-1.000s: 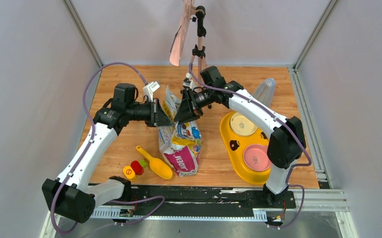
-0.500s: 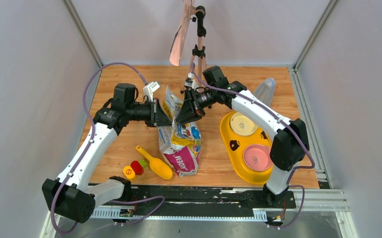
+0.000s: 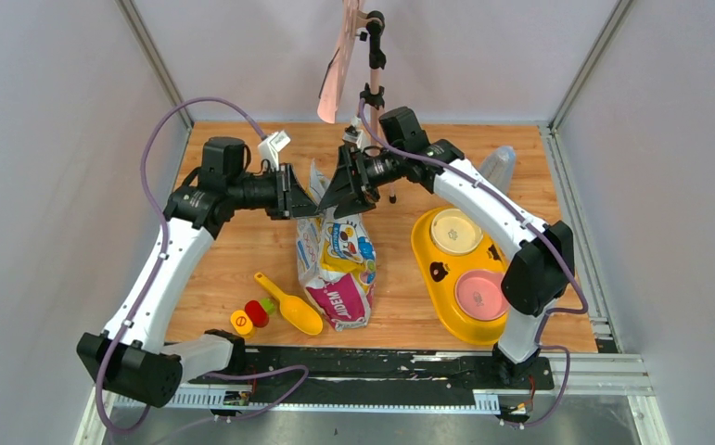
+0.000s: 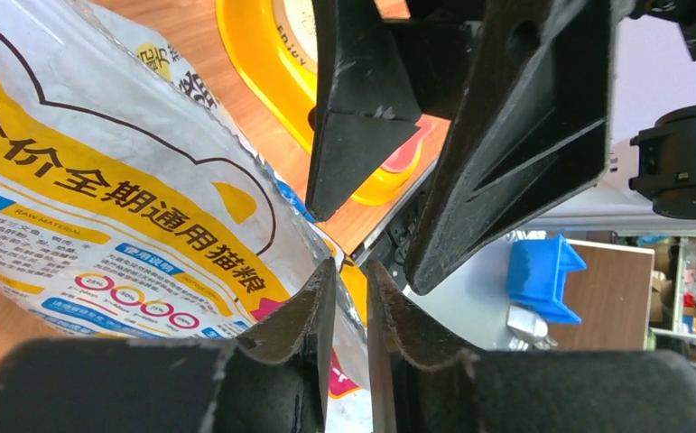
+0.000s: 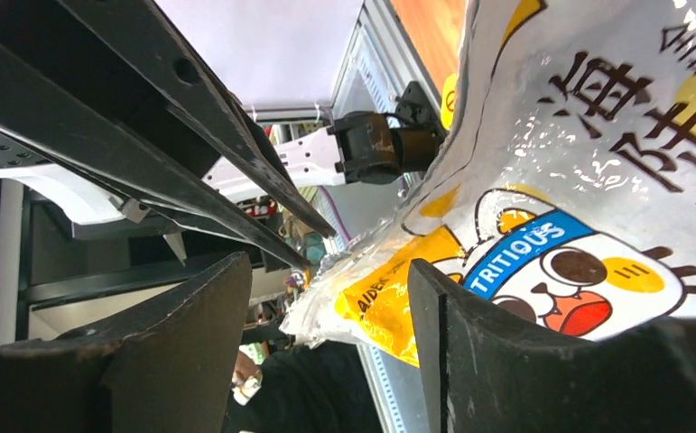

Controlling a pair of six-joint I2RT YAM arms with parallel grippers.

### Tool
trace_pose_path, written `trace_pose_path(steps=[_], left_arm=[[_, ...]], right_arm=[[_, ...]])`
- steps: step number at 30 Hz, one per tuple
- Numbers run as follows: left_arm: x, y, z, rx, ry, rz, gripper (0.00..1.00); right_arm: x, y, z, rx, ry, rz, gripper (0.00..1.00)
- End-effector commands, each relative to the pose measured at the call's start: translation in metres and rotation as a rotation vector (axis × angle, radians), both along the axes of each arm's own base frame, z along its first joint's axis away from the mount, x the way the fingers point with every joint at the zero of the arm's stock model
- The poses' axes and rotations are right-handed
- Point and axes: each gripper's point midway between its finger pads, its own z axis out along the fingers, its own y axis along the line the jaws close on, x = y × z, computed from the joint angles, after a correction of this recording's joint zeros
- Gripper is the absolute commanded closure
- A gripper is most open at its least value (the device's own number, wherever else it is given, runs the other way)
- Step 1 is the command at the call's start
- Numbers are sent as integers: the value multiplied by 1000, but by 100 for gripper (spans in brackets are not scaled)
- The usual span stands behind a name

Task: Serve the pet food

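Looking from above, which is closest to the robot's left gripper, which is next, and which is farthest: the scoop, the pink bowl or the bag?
From the left gripper:
1. Bag, right at its fingertips, mid-table.
2. Scoop, toward the arm bases, left of the bag.
3. Pink bowl, far over on the right side.

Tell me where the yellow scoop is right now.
In the top view the yellow scoop lies just left of the printed bag, beside the small coloured pieces, on the left arm's side.
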Motion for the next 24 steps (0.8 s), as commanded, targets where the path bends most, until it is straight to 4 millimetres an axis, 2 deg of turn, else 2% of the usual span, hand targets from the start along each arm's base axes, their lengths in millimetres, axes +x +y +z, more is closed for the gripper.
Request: trace_pose_path(steps=[1, 4, 9, 13, 16, 20, 24], left_arm=[[-3, -4, 0, -19, 61, -28, 77], [-4, -4, -1, -10, 59, -42, 87], [-14, -12, 13, -80, 36, -131, 99], [-21, -14, 14, -87, 29, -175, 98], [-22, -14, 5, -69, 46, -167, 96], [-21, -14, -3, -53, 58, -166, 89], [-24, -15, -9, -48, 68, -180, 88]], right_arm=[[13, 4, 2, -31, -35, -58, 36], [14, 0, 0, -42, -58, -68, 39], [16, 1, 0, -49, -89, -72, 46], [19, 4, -5, -59, -81, -69, 47], [18, 5, -6, -56, -71, -58, 48], [17, 4, -8, -54, -62, -52, 48], [14, 6, -7, -29, -45, -29, 47]])
